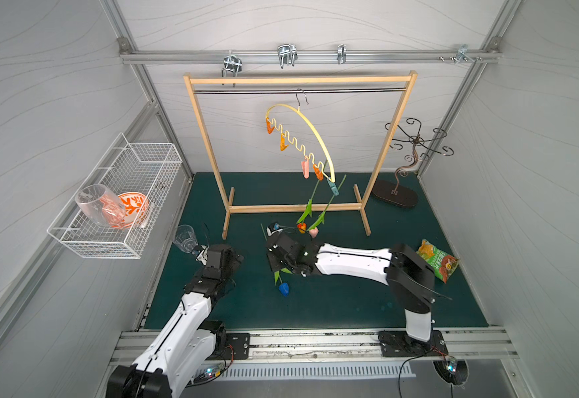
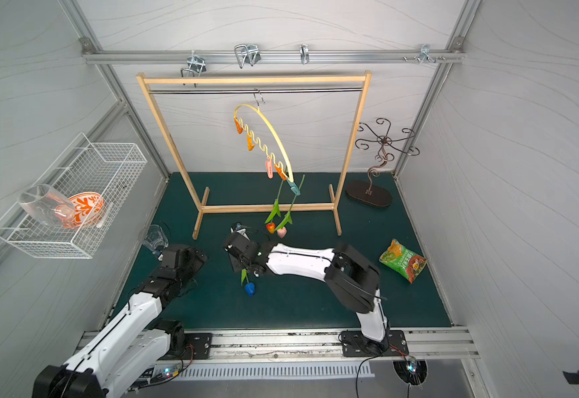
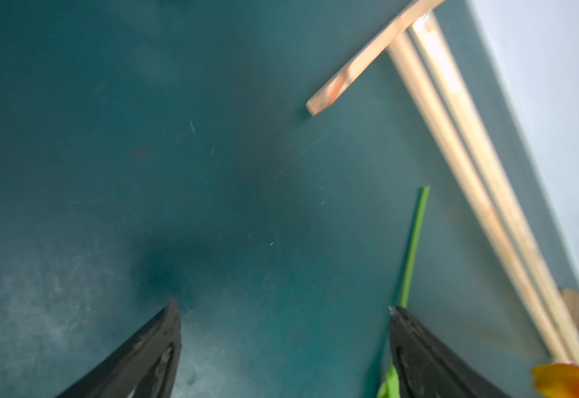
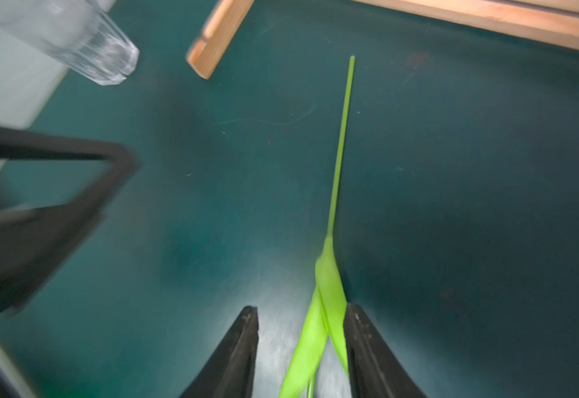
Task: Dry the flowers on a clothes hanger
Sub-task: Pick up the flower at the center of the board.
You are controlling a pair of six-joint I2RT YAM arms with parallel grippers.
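Shows the clothes hanger (image 1: 319, 139) hooked by its thin metal hook on the dark rod (image 1: 246, 91) of the wooden rack (image 1: 209, 144), tilted steeply: pale yellow arch above, wavy bar below. Counts five clips along that bar: two orange near the high end, then a pink clip (image 1: 305, 169) hanging free, an orange clip (image 1: 318, 172) and a teal clip (image 1: 332, 187) at the low end. Finds two of the flowers (image 1: 307, 214) pegged there by thin green stems, heads down above the mat (image 1: 350, 299): orange tulip (image 1: 301, 227) from the orange clip, pale pink tulip (image 1: 313, 232) from the teal one, each with long green leaves partway down. Places the blue tulip (image 1: 283, 288) apart from the hanger, head low by the mat, stem running under the right gripper (image 4: 300, 306). Reads those fingers as half apart, leaves lying between them against one finger, mat showing beside the other; cannot tell whether lifted. Reads the left gripper (image 3: 282, 303) as spread wide over bare mat, green stem showing just past one finger, view blurred.
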